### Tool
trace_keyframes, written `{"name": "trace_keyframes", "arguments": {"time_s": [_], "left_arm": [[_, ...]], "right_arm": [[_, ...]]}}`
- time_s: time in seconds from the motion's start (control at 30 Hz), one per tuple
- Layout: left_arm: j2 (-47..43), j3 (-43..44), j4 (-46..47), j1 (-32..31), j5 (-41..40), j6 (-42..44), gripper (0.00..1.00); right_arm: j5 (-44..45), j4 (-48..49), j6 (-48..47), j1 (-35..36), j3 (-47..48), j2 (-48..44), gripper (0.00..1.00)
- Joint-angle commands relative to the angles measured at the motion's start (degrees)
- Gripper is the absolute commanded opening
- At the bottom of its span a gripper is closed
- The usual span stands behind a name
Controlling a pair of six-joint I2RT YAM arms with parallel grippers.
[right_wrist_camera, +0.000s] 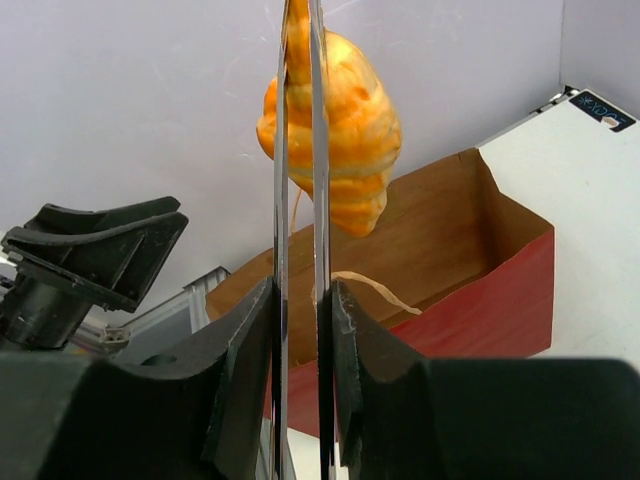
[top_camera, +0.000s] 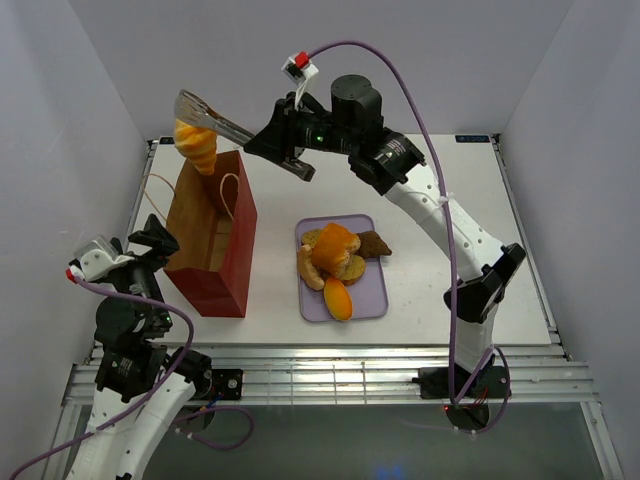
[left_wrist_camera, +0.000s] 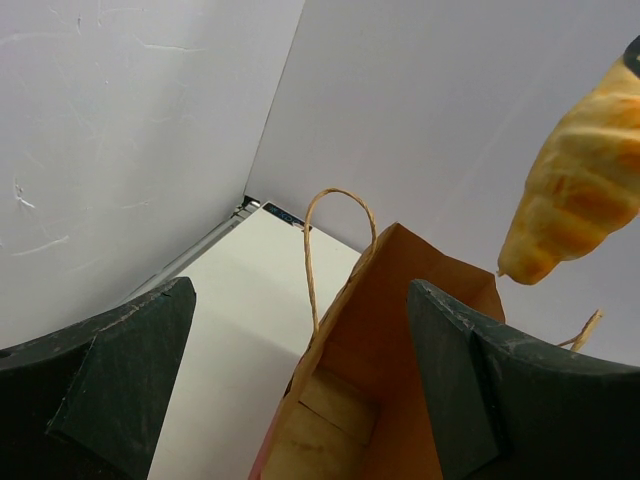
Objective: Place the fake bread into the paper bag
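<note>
My right jaws are clamped on long metal tongs (top_camera: 215, 118), which pinch the golden-orange toy croissant (top_camera: 197, 146) just above the mouth of the tall reddish-brown paper bag (top_camera: 225, 250). My left jaws gape empty beside the bag. The drop is not yet made, and several bread pieces (top_camera: 335, 250) wait on the lavender tray (top_camera: 370, 296).

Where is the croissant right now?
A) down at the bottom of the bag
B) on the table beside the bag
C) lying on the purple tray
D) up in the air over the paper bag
D: the croissant is pinched in the metal tongs that the right gripper holds, and it hangs above the open paper bag.
</note>
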Motion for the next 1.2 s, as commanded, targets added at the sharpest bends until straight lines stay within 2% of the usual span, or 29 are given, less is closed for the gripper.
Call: {"name": "trace_keyframes", "arguments": {"time_s": [0.0, 0.6, 1.0, 1.17], "left_arm": [[-0.21, -0.42, 0.3, -0.39, 0.45, 0.17, 0.97], [-0.91, -0.59, 0.39, -0.39, 0.71, 0.17, 0.97], [-0.91, -0.85, 0.65, -0.39, 1.24, 0.25, 0.97], [-0.74, -0.86, 0.65, -0.47, 1.68, 0.25, 0.96]], "right_arm": [[-0.89, 5.01, 0.59, 0.46, 1.75, 0.38, 0.32], [-0.71, 4.92, -0.11, 0.63, -10.2, -0.41, 0.48], [-0.45, 3.34, -0.2, 0.63, -8.1, -1.11, 0.48], [2.35, 2.29, -1.26, 0.63, -8.44, -5.32, 0.49]]}}
